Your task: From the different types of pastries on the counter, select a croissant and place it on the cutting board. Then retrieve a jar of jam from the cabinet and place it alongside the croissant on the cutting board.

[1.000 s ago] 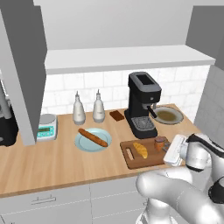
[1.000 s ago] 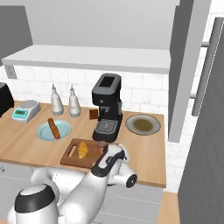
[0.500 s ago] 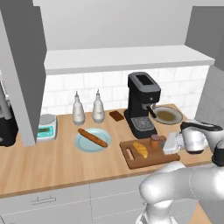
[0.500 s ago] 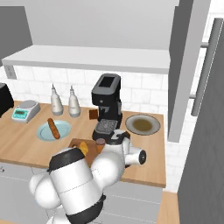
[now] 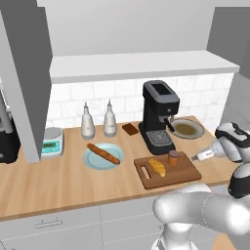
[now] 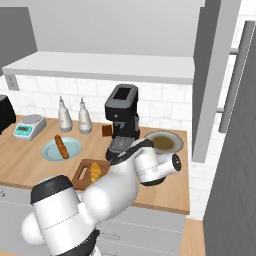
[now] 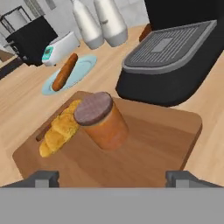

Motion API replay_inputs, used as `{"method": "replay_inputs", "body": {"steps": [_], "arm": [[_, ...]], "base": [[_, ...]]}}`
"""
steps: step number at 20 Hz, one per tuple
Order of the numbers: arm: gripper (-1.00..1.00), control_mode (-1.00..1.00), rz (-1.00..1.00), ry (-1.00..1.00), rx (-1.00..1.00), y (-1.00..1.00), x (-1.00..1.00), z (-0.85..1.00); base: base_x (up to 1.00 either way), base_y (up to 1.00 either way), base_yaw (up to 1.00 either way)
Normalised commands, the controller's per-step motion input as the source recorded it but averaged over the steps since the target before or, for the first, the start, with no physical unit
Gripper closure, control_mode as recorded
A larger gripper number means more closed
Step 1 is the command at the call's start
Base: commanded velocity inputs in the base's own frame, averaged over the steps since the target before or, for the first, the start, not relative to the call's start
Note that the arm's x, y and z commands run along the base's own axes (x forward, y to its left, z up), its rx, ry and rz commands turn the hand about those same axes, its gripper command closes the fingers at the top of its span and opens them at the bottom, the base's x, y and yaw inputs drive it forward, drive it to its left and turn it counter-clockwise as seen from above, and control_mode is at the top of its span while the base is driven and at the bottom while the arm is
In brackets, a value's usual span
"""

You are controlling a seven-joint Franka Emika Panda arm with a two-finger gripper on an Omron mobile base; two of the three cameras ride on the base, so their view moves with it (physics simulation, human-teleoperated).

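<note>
The dark brown cutting board (image 5: 181,173) (image 7: 153,148) lies on the counter (image 5: 58,180) in front of the coffee machine. On it, the golden croissant (image 5: 157,167) (image 7: 59,129) (image 6: 95,171) lies next to the upright brown-orange jar of jam (image 5: 173,157) (image 7: 103,120). My gripper (image 5: 199,157) (image 7: 113,177) hovers low just right of the board, pulled back from the jar. It is open, with the fingertips (image 7: 43,178) wide apart and nothing between them. The cabinet shelf (image 5: 136,66) runs above.
A long brown baguette stick (image 5: 102,153) (image 7: 64,71) rests on a blue plate (image 5: 93,161). A dark brown square piece (image 5: 130,129), two white bottles (image 5: 88,122), a scale (image 5: 51,141), the black coffee machine (image 5: 158,119) and a round dish (image 5: 187,129) stand behind the board.
The gripper has opened and let go of the jar, which now stands on the board beside the croissant. The hand has drawn back to the right.
</note>
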Motion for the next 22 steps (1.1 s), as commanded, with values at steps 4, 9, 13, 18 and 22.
{"method": "replay_inputs", "body": {"steps": [4,9,13,18,22], "arm": [[-1.00,-1.00,-0.10,-0.02,-0.09,0.07,-0.82,-0.02],[-1.00,-1.00,-0.23,0.15,-0.08,0.01,-1.00,-0.01],[-1.00,-1.00,-0.31,0.06,-0.03,0.00,-1.00,0.00],[-1.00,-1.00,-0.14,0.00,-0.02,0.13,-1.00,-0.02],[-1.00,-1.00,-0.22,0.08,-0.04,0.31,-1.00,-0.03]], "base": [[0.00,0.00,0.00],[0.00,0.00,0.00],[0.00,0.00,0.00],[0.00,0.00,0.00],[0.00,0.00,0.00]]}}
